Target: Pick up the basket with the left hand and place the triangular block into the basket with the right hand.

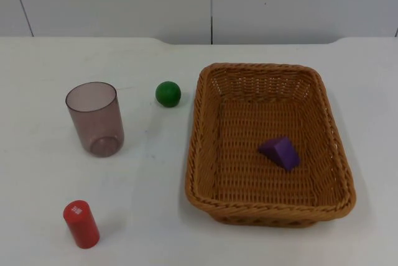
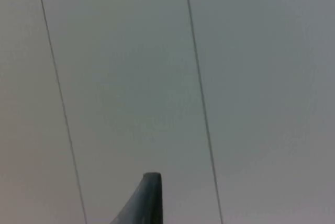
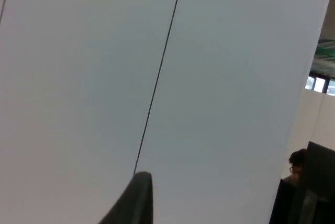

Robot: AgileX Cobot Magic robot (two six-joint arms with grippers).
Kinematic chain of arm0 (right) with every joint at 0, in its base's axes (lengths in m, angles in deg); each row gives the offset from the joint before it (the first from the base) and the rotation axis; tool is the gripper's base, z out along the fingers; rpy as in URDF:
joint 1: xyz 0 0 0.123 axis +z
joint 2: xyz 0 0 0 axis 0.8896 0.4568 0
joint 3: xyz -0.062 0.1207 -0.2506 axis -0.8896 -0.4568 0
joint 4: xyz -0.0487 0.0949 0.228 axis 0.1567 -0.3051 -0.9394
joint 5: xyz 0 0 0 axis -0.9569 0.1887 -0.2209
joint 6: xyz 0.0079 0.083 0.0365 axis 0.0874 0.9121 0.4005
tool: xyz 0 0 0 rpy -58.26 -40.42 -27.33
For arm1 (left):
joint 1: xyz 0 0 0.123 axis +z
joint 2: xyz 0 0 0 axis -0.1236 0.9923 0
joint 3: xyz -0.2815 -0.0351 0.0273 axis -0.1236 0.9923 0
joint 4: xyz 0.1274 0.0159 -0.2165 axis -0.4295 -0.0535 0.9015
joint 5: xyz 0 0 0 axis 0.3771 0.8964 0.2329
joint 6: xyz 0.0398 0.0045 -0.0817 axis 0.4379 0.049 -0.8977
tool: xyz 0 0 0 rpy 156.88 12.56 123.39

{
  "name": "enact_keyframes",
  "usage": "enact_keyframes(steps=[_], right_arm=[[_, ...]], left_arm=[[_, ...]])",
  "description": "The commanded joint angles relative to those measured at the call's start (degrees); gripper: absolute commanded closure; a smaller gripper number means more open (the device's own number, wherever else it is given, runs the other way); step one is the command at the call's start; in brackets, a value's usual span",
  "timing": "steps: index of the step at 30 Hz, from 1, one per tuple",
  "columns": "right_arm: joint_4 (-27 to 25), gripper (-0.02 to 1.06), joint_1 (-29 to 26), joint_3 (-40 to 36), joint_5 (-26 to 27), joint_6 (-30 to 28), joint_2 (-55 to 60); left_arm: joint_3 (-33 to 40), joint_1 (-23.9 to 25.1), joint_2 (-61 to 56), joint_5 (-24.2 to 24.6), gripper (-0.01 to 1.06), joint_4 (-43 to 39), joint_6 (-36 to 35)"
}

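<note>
Scene at the white table (image 1: 37, 216), seen from the room. A rectangular woven wicker basket (image 1: 202, 154) sits flat on the table at about 3 o'clock from the table's middle, with the purple triangular block (image 1: 280, 153) lying on its floor, slightly toward the 4 o'clock side and clear of the walls; judged from this, the block's placement looks finished and the basket looks set down again. Well apart at 9 o'clock stands an upright translucent smoky plastic cup (image 1: 94, 119); a green ball (image 1: 168, 94) lies between cup and basket toward 11 o'clock, and a red cylinder (image 1: 81, 224) stands at 7 o'clock. These three seem bystanders to the task. The left gripper's fingertip (image 2: 144, 200) and the right gripper's fingertip (image 3: 133, 200) each point at the grey partition wall (image 1: 298, 2), suggesting both arms wait raised; whether either gripper's jaws are wide or narrow I cannot tell.
</note>
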Motion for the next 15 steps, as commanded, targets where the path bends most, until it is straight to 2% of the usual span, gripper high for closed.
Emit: enact_keyframes(steps=[1,3,6,11,15], right_arm=[[-0.63,-0.01,-0.32,0.02,-1.60,0.48,-0.06],[-1.65,-0.01,0.79,0.59,-3.73,0.49,-0.06],[-6.61,-0.01,2.22,0.59,-6.39,0.00,-0.06],[-7.24,-0.01,2.49,0.59,-10.75,1.16,-0.06],[-7.24,-0.01,2.49,0.59,-10.75,3.61,-0.06]], left_arm=[[-0.04,0.33,-1.55,0.35,0.00,3.14,2.76],[-0.04,-0.31,-2.47,1.48,0.00,3.56,3.42],[-0.04,-1.51,-4.08,3.03,0.00,4.85,4.07],[-0.04,-2.03,-4.27,5.71,0.00,5.57,4.48],[0.19,-2.03,-4.27,8.10,0.00,6.81,5.84]])
